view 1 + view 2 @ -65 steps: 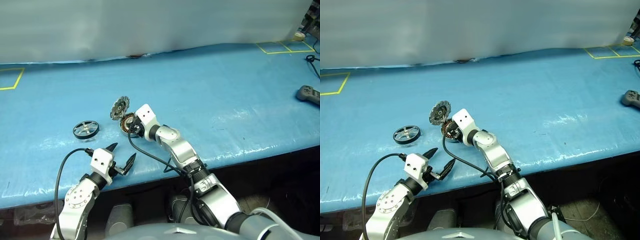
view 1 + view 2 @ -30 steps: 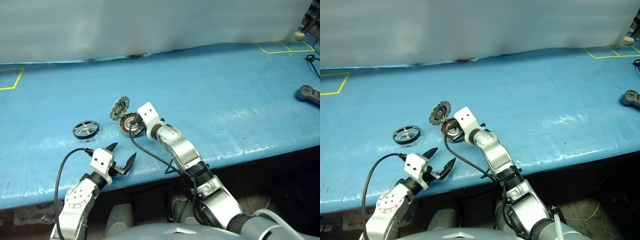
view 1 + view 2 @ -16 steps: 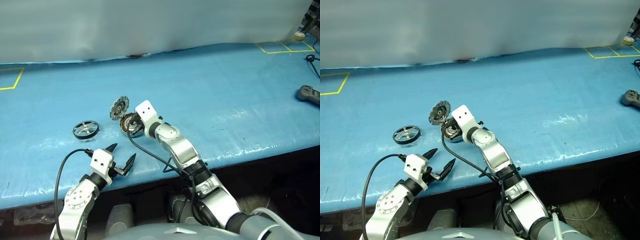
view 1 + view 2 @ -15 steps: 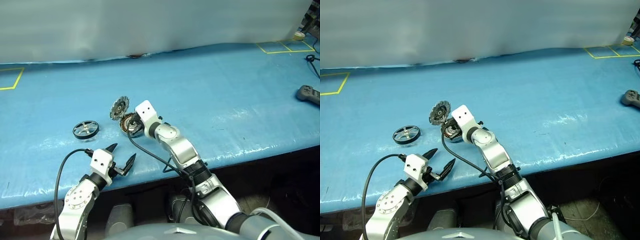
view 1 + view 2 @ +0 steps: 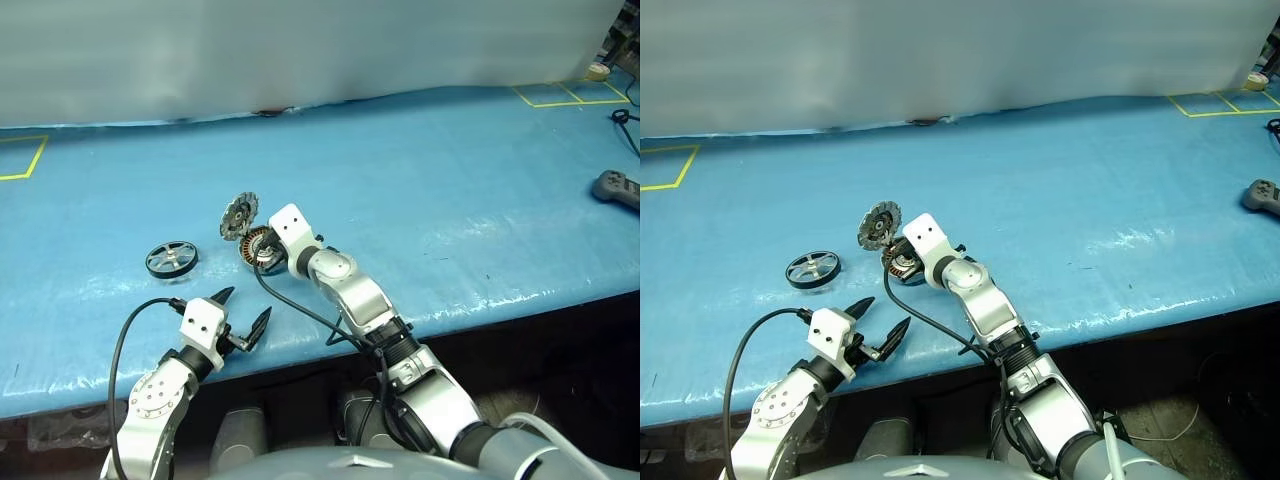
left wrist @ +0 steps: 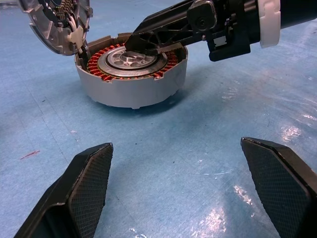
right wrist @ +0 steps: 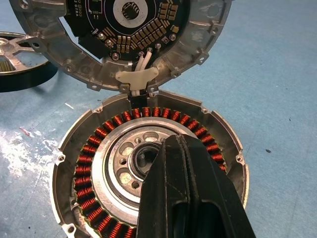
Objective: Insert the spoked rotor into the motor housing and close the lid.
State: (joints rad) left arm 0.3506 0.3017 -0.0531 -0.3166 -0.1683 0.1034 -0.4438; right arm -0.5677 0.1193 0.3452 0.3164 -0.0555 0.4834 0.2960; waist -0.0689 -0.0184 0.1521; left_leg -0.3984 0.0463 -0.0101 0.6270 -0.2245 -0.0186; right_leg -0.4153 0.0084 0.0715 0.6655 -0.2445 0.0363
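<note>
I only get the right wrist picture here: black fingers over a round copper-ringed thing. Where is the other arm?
Observer: The left gripper hovers over the blue table near its front edge, short of the motor housing, fingers apart and holding nothing.

Operator: That dark wheel at my picture's edge, is anything touching it?

Observer: No. The spoked rotor lies flat on the table by itself, to the left of the housing.

Operator: Is the lid lying back flat?

Observer: No. The lid stands up from the housing's far-left rim, tilted, inner face towards the housing.

Operator: Anything else on the table?

Observer: A grey controller far to the right.
</note>
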